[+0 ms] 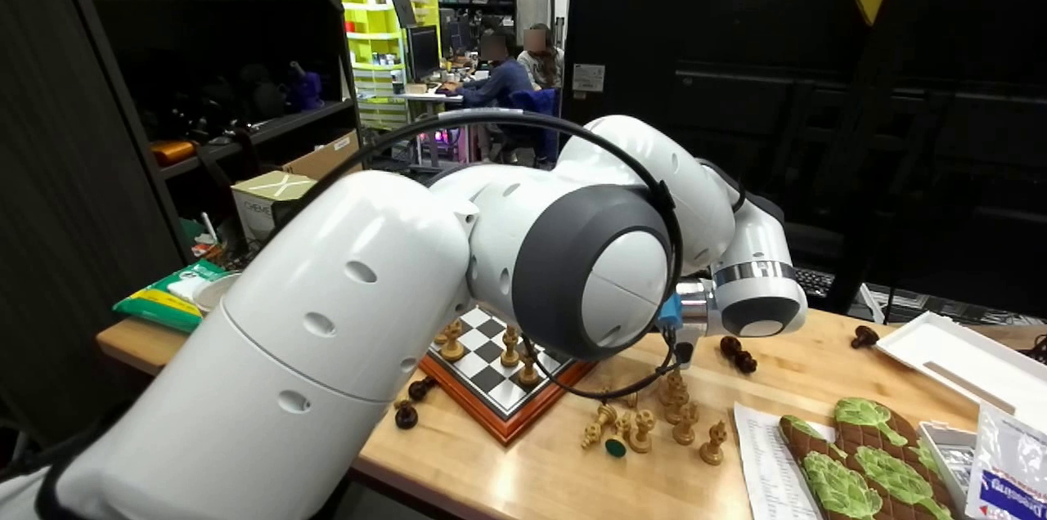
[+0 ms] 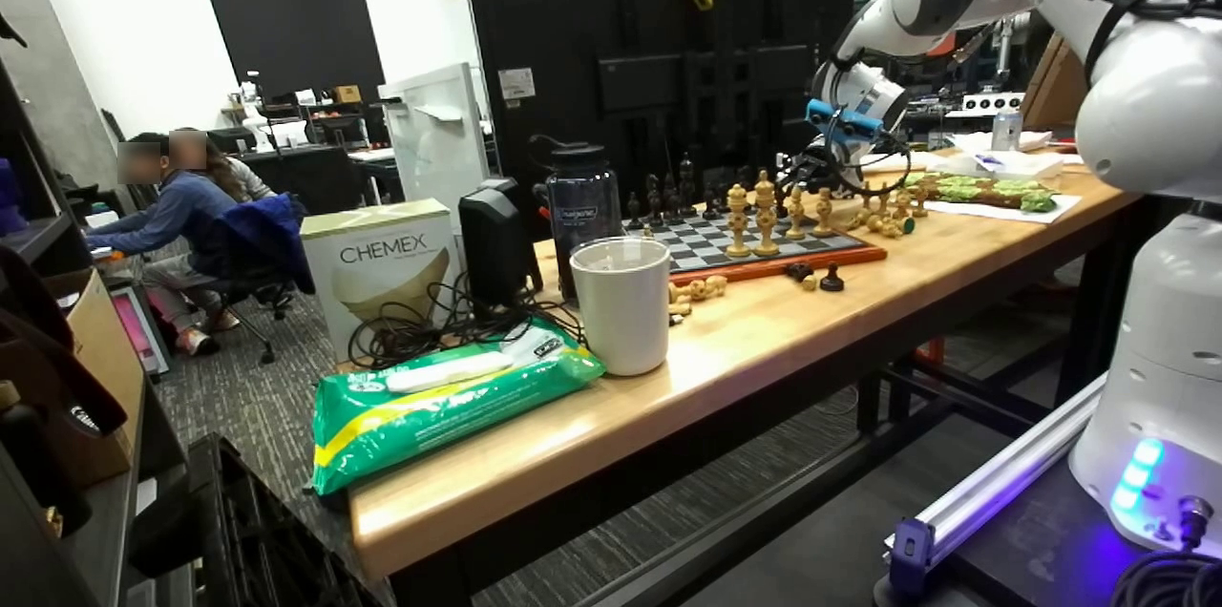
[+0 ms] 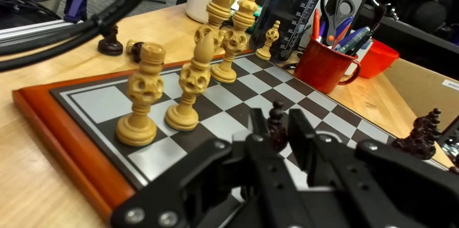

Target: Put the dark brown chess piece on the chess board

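Evidently, as the wrist view shows, the black two-fingered pincer (image 3: 276, 113) is clamped on the small dark brown wooden chess piece (image 3: 277, 126), with one finger at each side of it. The head of the piece points upward and past the fingertips, so in this view its long axis goes nearly along the fingers. Behind and under it we see the large checkered chess board (image 3: 79, 145) with the reddish-brown wooden border. To the left of the piece stand pale tan carved wooden pieces (image 3: 138, 129); well apart on the right is a group of dark brown wooden pieces (image 3: 419, 136). Whether the base of the held piece touches a square, we cannot tell. In our judgement, the coming move turns on this: the base should meet one square flatly, with the axis upright, before the fingers go apart; otherwise the piece could tip.

In an exterior view, the pincer, under its blue bracket (image 2: 845, 118), appears behind the pale tan pieces; the held piece is too small to be distinguished there.

In an exterior view, the white jointed robot arm (image 1: 368, 283) hides the fingers and the held piece from us; only a part of the board is visible, lying on the pale wooden counter (image 1: 564, 475).
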Robot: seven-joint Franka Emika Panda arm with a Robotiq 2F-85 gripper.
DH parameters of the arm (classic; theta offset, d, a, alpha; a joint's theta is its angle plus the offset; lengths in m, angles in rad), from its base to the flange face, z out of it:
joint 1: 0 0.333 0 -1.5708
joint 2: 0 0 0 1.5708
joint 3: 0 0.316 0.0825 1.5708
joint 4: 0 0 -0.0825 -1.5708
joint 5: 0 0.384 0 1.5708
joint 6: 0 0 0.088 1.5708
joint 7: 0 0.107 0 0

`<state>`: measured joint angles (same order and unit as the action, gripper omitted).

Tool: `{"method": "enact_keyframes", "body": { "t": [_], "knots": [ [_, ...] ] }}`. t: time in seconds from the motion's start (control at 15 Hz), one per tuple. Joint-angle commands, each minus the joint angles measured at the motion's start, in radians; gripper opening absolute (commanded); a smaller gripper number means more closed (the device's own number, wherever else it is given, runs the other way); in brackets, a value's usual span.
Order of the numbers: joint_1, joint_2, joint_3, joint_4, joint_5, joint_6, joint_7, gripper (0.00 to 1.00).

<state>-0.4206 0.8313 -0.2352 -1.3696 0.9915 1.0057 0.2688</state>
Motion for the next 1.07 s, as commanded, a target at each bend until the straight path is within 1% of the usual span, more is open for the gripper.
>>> {"method": "enact_keyframes", "body": {
  "t": [0.0,0.07,0.13,0.33,0.6,0.67,1.0],
  "knots": [
    [-0.015,0.024,0.008,0.039,0.028,-0.042,0.052,0.05],
    [-0.014,0.026,0.007,0.044,0.027,-0.044,0.056,0.39],
    [-0.013,0.026,0.007,0.046,0.027,-0.044,0.059,0.47],
    [-0.011,0.026,0.006,0.058,0.020,-0.047,0.058,0.63],
    [0.002,0.010,-0.004,0.067,-0.008,-0.025,0.034,0.91],
    [0.007,0.006,-0.008,0.072,-0.019,-0.018,0.030,0.99],
    [0.033,-0.037,-0.026,0.094,-0.104,0.028,0.014,1.00]
  ]
}}
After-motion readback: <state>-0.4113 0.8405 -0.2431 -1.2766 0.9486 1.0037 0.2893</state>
